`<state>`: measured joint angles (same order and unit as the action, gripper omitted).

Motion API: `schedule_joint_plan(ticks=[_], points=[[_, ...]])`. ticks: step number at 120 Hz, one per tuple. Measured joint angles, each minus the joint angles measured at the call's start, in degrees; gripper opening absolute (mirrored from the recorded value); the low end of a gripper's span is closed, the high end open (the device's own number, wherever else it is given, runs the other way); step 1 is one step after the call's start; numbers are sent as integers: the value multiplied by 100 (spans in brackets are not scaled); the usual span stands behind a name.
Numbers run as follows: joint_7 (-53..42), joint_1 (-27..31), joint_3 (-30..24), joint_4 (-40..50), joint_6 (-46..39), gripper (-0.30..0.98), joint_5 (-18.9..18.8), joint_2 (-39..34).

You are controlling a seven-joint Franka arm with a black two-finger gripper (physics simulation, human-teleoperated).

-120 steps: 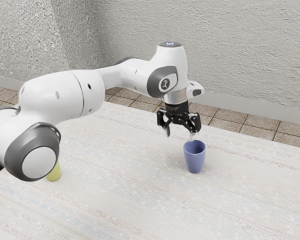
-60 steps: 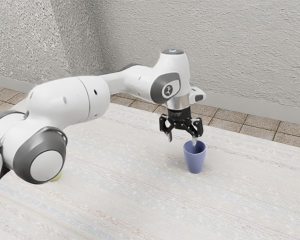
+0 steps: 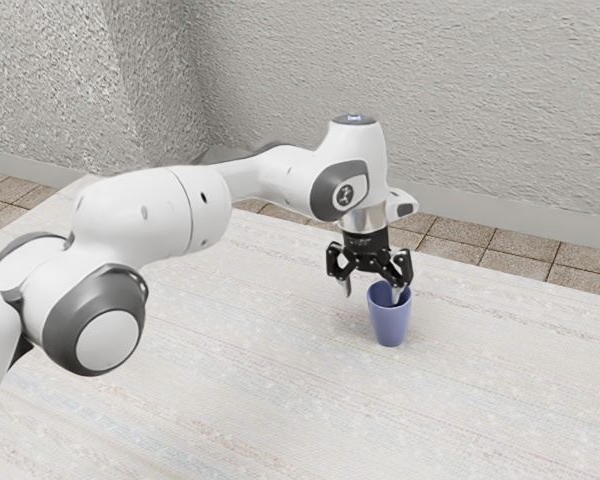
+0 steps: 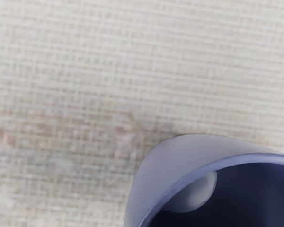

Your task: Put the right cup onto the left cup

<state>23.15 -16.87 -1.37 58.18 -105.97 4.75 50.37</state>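
With twelve o'clock at the top of the exterior view, I see the blue cup [image 3: 390, 325] standing upright on the pale bench [image 3: 270, 400]. The white arm [image 3: 145, 220] reaches in from about nine o'clock, its black gripper [image 3: 371, 298] low over the cup's eleven o'clock side. The jaws stand apart, holding nothing: one hangs outside the cup, toward ten o'clock, the other dips at the mouth. I can't tell whether either touches it. In the wrist view the rim [image 4: 217, 162] curves round a dark hollow, with bare bench beside it. The bench's far edge runs past the cup toward one o'clock, tiled floor [image 3: 500, 243] beyond it; there's plenty of open bench from three round to eight o'clock.
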Motion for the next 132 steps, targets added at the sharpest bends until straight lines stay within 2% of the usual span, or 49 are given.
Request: schedule_joint_plan(ticks=[24,105,132], points=[[31,-1,-46,-32,-1,63,0,74],[51,12,-17,-33,-58,4,-7,66],[48,10,-8,-21,-62,-6,-23,21]])
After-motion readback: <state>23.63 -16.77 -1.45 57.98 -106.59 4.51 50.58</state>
